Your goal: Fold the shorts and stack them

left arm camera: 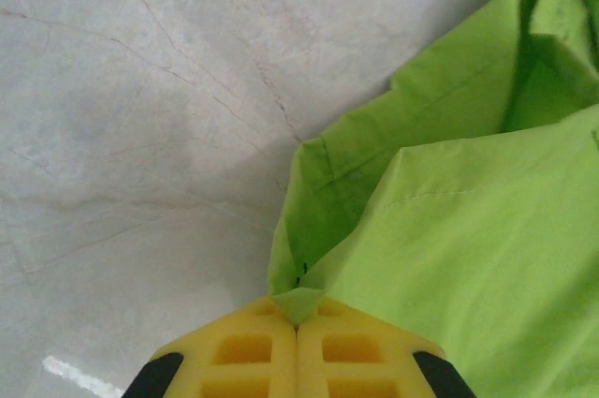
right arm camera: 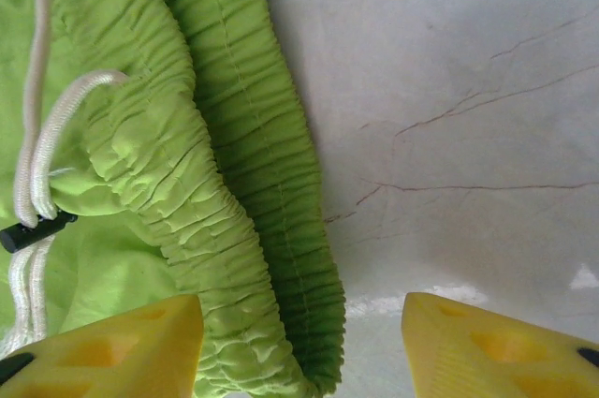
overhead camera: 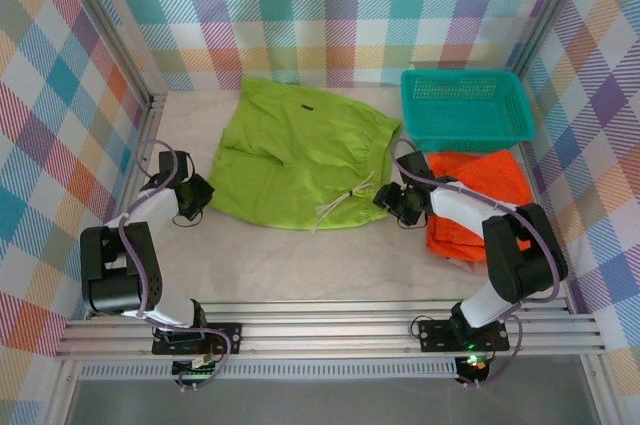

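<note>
Lime green shorts (overhead camera: pixel 300 150) lie spread flat in the middle of the table, their white drawstring (overhead camera: pixel 345 203) at the front right. My left gripper (overhead camera: pixel 205 195) sits at their left corner, and its yellow fingers (left arm camera: pixel 243 351) are shut on a fold of the green hem (left arm camera: pixel 299 302). My right gripper (overhead camera: pixel 385 195) is at the waistband's end. It stands open (right arm camera: pixel 304 346), and the gathered waistband (right arm camera: pixel 253 229) runs between its fingertips (right arm camera: pixel 112 342). Orange shorts (overhead camera: pixel 480 180) lie folded at the right, partly under the right arm.
A teal mesh basket (overhead camera: pixel 465 105) stands at the back right, just behind the orange shorts. Plaid walls enclose the table on three sides, and a metal rail (overhead camera: pixel 320 335) runs along the near edge. Bare tabletop (overhead camera: pixel 300 265) lies in front of the green shorts.
</note>
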